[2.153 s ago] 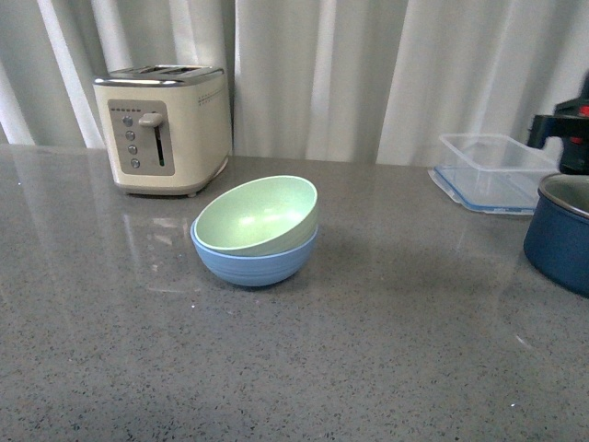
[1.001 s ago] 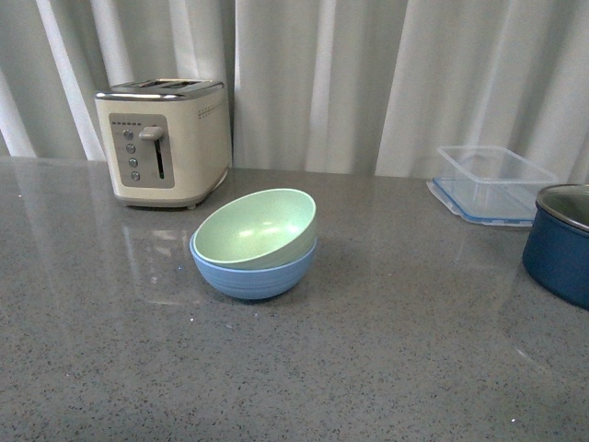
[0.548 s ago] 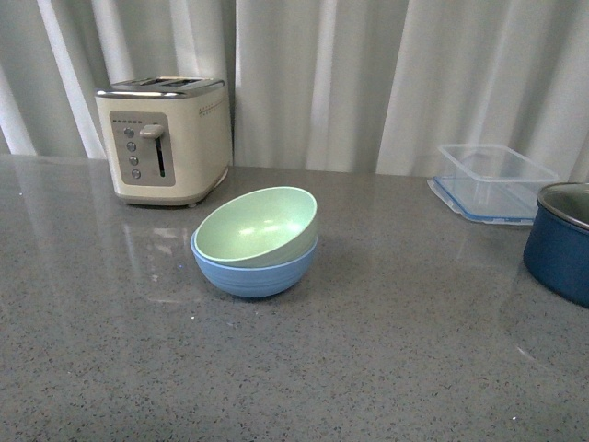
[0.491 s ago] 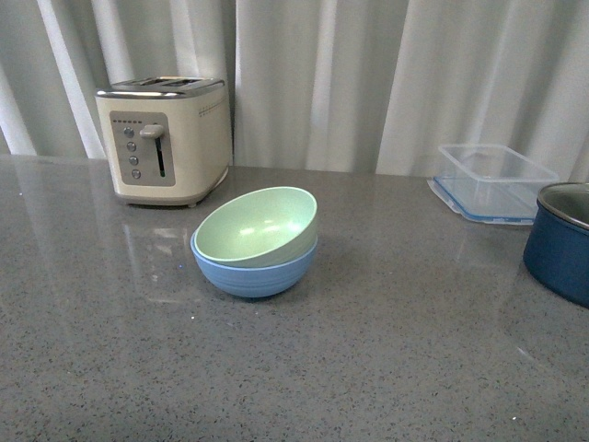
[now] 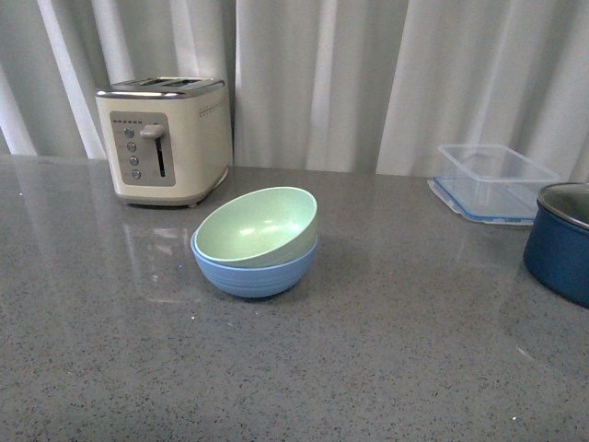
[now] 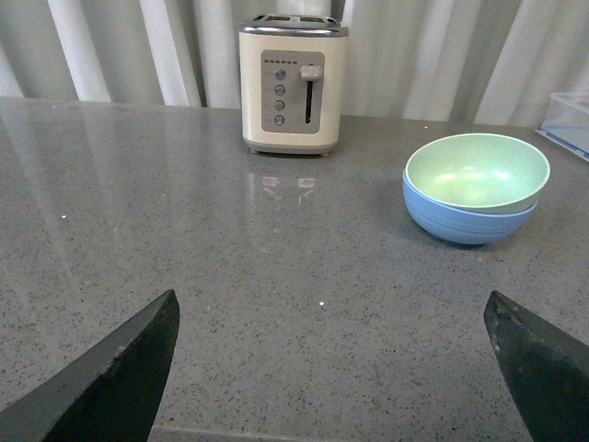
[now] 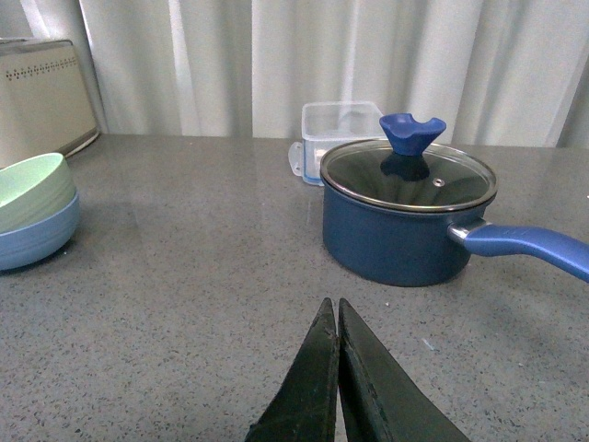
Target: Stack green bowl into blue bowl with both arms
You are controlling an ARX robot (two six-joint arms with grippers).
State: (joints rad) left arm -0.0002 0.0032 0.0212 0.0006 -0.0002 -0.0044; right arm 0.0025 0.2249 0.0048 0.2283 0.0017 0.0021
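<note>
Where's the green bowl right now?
In the front view the green bowl sits tilted inside the blue bowl, mid-counter, in front and to the right of the toaster.

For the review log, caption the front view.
Green bowl sits tilted inside blue bowl on grey counter, toaster behind.

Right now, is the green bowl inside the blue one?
Yes, inside but tilted. The green bowl sits nested in the blue bowl, with its rim higher toward the back than the front.
</note>
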